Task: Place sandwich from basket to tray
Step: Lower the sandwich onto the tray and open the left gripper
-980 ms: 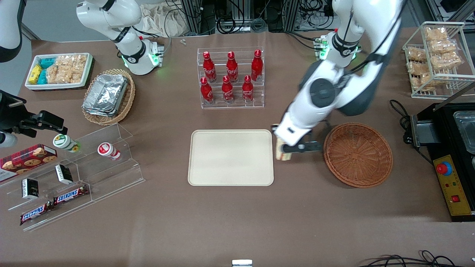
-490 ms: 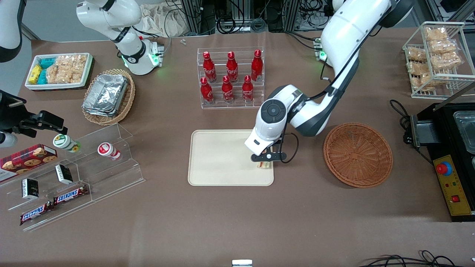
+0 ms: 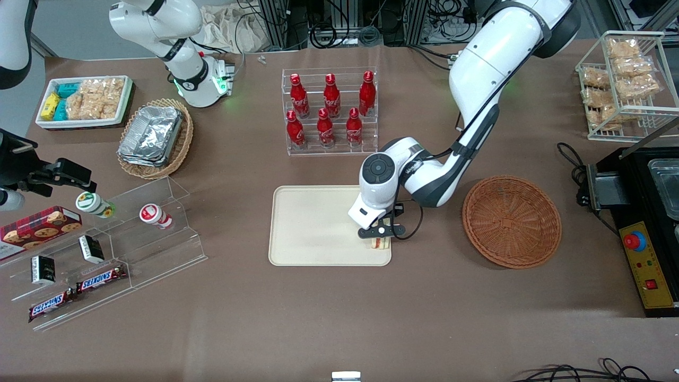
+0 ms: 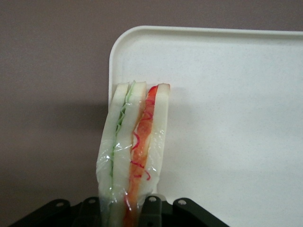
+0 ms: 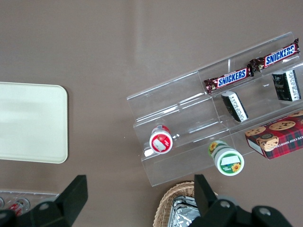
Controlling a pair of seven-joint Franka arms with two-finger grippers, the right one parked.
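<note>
Front view: above a corner of the large cream-beige rectangular tray (image 3: 318,225) on the brown desk (image 3: 339,318), the small plastic-wrapped triangular sandwich (image 4: 134,151), judged light, soft and crushable, is held gently across its bread faces by the closed pincer (image 3: 381,236).

A corner of the tray (image 5: 33,123) lies on the brown table (image 5: 118,42). Nearby, a clear tiered stand (image 5: 208,113) holds 2 Snickers bars (image 5: 258,66), 2 dark packets (image 5: 260,97), 2 lidded cups (image 5: 194,151) and a cookie box (image 5: 277,139).
</note>
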